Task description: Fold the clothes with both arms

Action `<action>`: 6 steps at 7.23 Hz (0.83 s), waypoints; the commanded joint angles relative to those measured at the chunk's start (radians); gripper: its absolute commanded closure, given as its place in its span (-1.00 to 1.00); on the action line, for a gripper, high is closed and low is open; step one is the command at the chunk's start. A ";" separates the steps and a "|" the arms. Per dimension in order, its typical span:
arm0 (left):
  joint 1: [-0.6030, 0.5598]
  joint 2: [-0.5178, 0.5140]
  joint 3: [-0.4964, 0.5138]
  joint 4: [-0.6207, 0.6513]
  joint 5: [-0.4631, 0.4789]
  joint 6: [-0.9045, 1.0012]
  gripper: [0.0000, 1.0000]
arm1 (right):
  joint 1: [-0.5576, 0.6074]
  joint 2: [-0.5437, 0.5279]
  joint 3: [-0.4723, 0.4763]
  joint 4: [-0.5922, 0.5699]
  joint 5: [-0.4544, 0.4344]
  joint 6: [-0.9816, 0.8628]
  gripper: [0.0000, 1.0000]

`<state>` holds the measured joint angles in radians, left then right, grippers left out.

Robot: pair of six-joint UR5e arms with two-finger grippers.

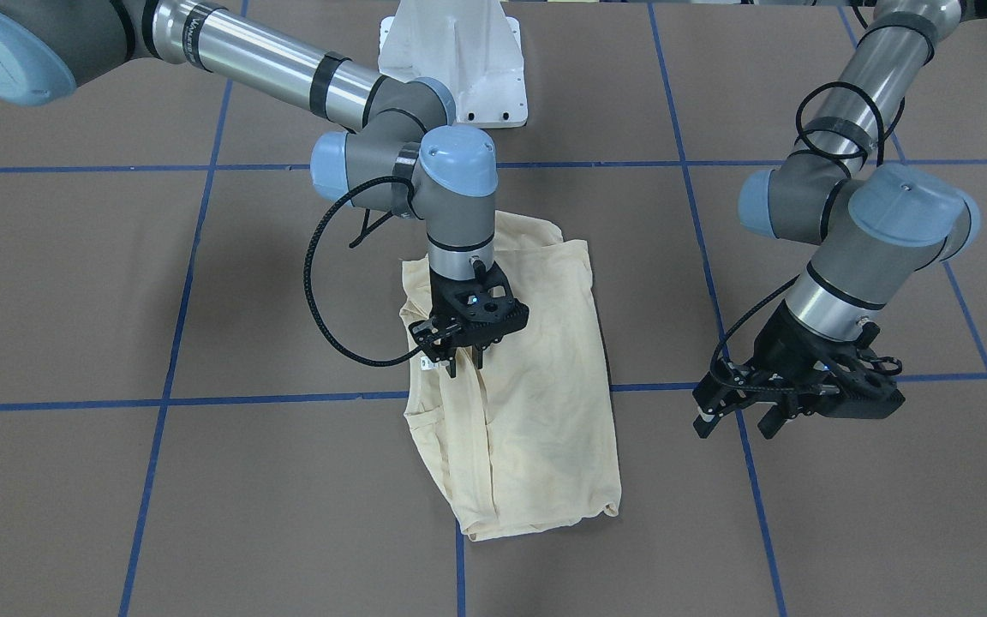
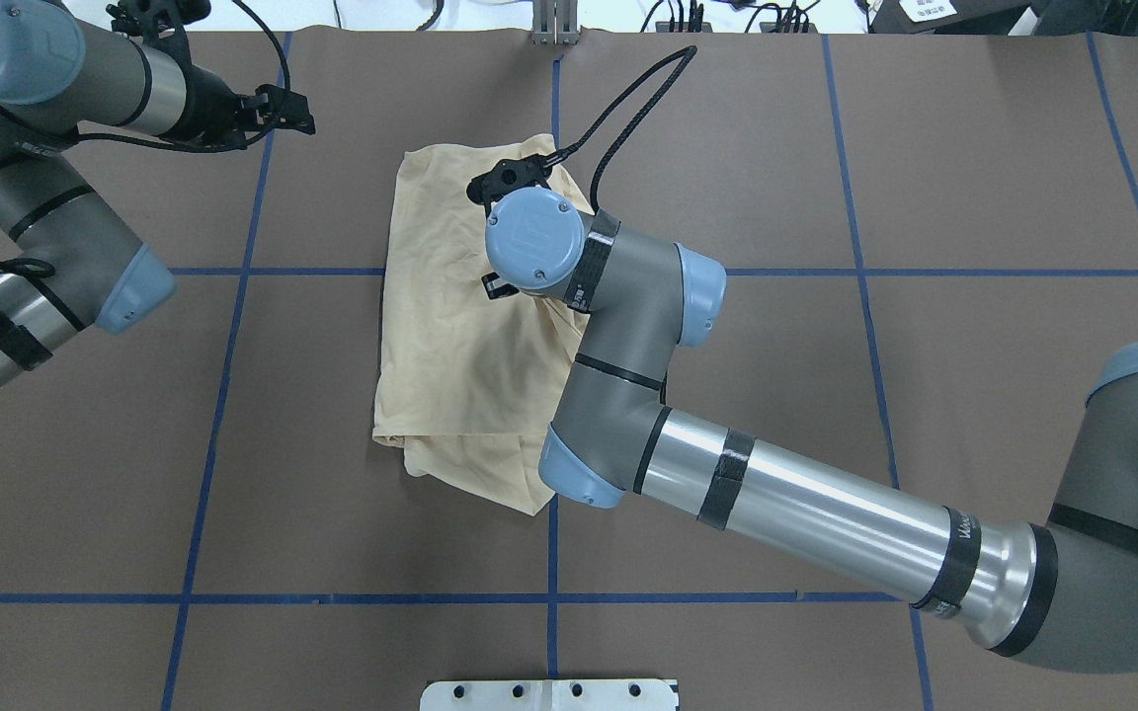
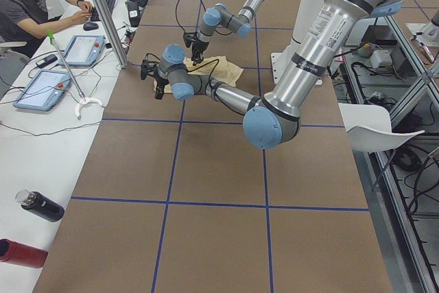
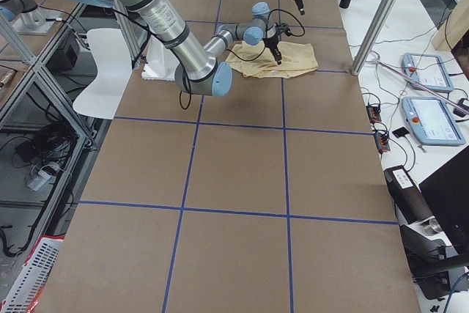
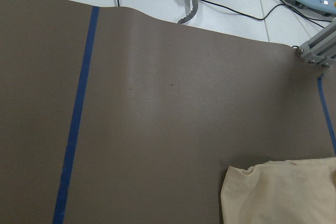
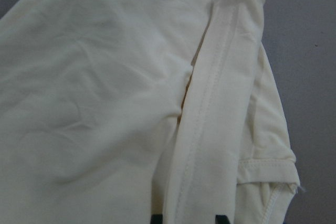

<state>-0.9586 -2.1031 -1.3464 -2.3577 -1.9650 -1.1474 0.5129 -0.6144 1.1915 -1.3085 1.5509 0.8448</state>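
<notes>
Cream shirt (image 1: 536, 411), part-folded.
Over its stitched band (image 6: 210, 129), right gripper (image 1: 464, 360) narrowly parted, holding nothing — far left, clear of it, left gripper (image 1: 738, 424) open and empty.

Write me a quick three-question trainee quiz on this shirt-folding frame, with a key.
1. True or false: the left gripper grips the shirt.
2. Which hangs over the shirt? A the left gripper, B the right gripper, C both.
3. Fill in: the tape lines on the table are ___.
Key: 1 false, it hangs over bare table; 2 B; 3 blue.
</notes>
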 commanded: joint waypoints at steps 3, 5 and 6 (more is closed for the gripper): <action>0.000 0.000 0.003 0.000 0.003 0.000 -1.00 | -0.014 0.001 -0.012 0.002 0.000 0.000 0.13; 0.001 -0.002 0.003 0.000 0.003 -0.002 -1.00 | -0.014 0.001 -0.018 0.005 -0.002 0.000 0.18; 0.001 -0.002 0.003 0.000 0.003 0.000 -1.00 | -0.014 0.001 -0.018 0.006 -0.003 0.000 0.73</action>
<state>-0.9574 -2.1040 -1.3438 -2.3577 -1.9621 -1.1481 0.4989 -0.6135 1.1746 -1.3045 1.5494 0.8452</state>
